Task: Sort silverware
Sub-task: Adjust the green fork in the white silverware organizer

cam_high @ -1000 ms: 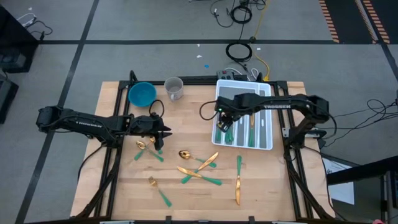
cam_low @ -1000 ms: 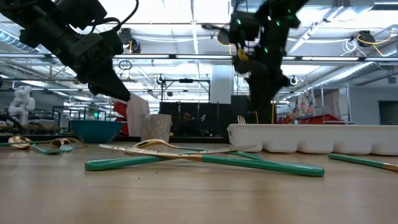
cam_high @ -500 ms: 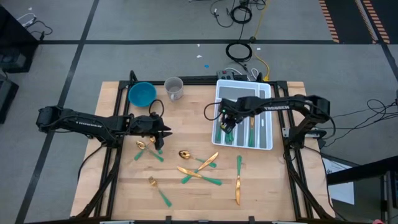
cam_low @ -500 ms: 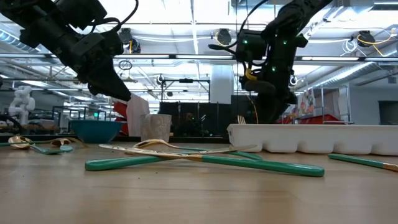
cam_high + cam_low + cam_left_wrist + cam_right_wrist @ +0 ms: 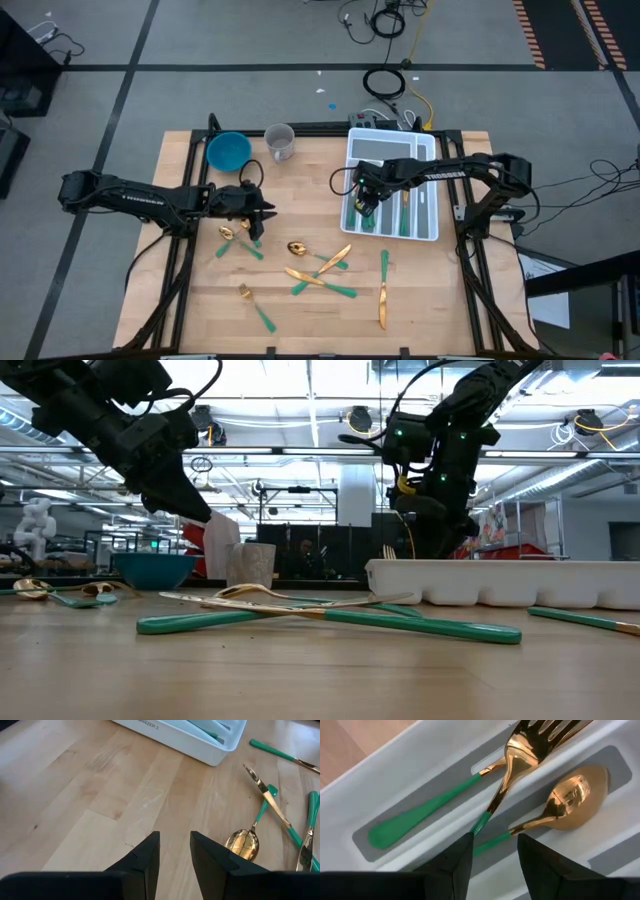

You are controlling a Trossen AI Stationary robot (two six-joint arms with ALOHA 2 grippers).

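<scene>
**Hovering Over the White Tray**

Hanging just above the white tray (image 5: 392,197), the right gripper (image 5: 366,203) had its jaws a little apart with nothing between them. Right under it, inside a slot of the tray, lay two gold forks (image 5: 530,740) with green handles and one gold spoon (image 5: 572,795). One fork lay across the other fork's handle.

The left gripper (image 5: 262,212) waited over the wooden counter (image 5: 300,310), well away from the tray, and its jaws were also a little apart and empty. More silverware (image 5: 320,272) lay loose on the counter beside the tray. A gold spoon (image 5: 242,843) sat near the left gripper. A blue bowl (image 5: 228,151) and a grey cup (image 5: 280,141) stood at the back of the counter, beside the tray.
</scene>
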